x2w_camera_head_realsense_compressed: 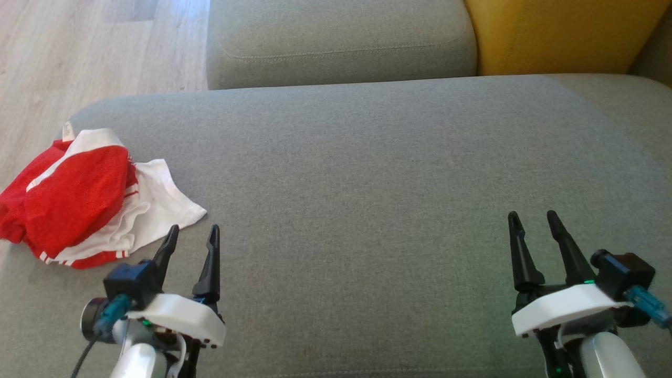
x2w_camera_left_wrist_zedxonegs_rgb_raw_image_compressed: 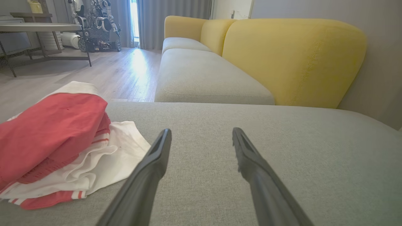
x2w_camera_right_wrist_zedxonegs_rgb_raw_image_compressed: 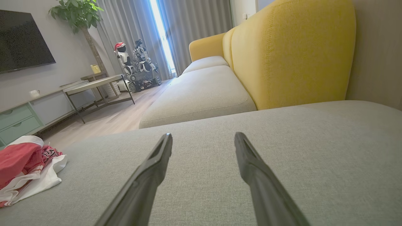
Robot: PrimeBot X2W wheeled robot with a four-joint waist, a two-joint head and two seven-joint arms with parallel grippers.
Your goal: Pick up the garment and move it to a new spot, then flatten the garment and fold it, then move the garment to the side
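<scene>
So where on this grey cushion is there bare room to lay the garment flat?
The seat cushion is bare from the garment at its left edge rightward, including between left gripper and right gripper. Crowded only at that left edge.

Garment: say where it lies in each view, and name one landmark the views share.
Head view: garment at the left, on the grey cushion.
Left wrist view: garment at lower left.
Right wrist view: garment at the left edge, low.
Shared landmark: the yellow backrest, upper right in each.
</scene>
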